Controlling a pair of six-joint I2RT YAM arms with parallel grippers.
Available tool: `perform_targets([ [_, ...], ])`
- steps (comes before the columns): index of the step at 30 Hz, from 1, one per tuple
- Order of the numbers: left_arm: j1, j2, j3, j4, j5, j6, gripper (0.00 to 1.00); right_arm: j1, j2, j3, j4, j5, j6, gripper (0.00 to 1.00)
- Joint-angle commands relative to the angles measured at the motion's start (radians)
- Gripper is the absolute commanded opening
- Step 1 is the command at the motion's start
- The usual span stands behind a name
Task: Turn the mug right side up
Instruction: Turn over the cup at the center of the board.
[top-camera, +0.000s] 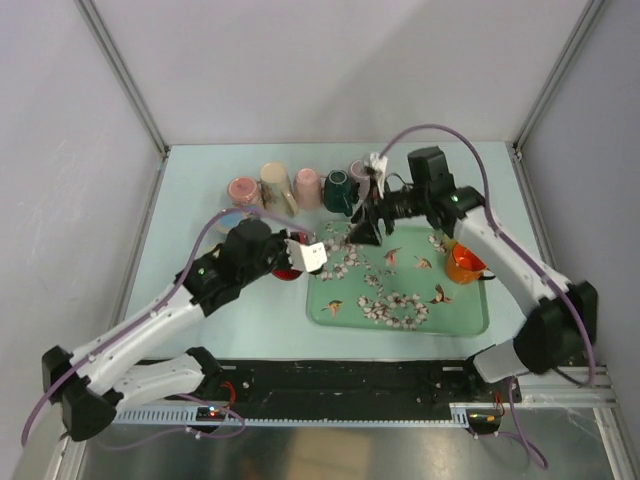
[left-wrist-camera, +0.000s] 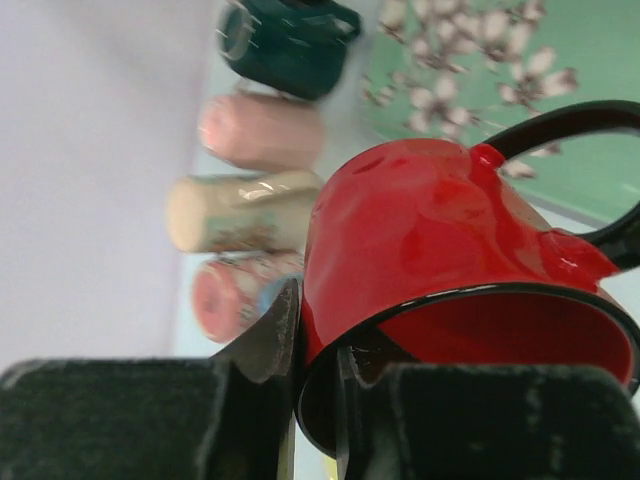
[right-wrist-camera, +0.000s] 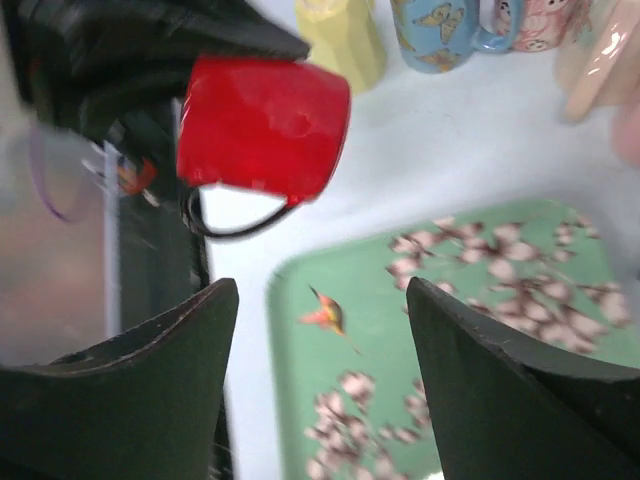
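Note:
A red mug (left-wrist-camera: 440, 250) with a black rim and black handle is held by my left gripper (left-wrist-camera: 315, 370), whose jaws are shut on its wall, one finger inside and one outside. The mug is tilted on its side, off the table, just left of the green flowered tray (top-camera: 400, 300). It also shows in the top view (top-camera: 290, 262) and in the right wrist view (right-wrist-camera: 262, 125). My right gripper (right-wrist-camera: 320, 330) is open and empty, hovering over the tray's far left corner (top-camera: 365, 232).
A row of mugs lies at the back: pink (top-camera: 243, 189), cream (top-camera: 273, 184), pink (top-camera: 307, 186), dark green (top-camera: 338, 190). An orange mug (top-camera: 464, 263) sits on the tray's right side. A blue butterfly mug (right-wrist-camera: 440, 30) and yellow cup (right-wrist-camera: 340, 35) show in the right wrist view.

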Motion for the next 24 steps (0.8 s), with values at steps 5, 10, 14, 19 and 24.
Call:
perform_targets([
  [5,0.018,0.347,0.375,-0.572,0.148,-0.522,0.0,0.192,-0.4,-0.341,-0.007,0.452,-0.592,0.79],
  [10,0.036,0.543,0.58,-0.716,0.312,-0.665,0.0,0.298,-0.431,-0.397,-0.044,0.507,-0.658,0.7],
  [14,0.037,0.63,0.675,-0.747,0.347,-0.71,0.0,0.369,-0.416,-0.446,0.062,0.614,-0.661,0.71],
  [19,0.033,0.663,0.711,-0.75,0.349,-0.714,0.0,0.407,-0.349,-0.451,0.156,0.698,-0.663,0.73],
  [24,0.02,0.667,0.72,-0.75,0.302,-0.692,0.0,0.433,-0.298,-0.443,0.195,0.709,-0.663,0.66],
])
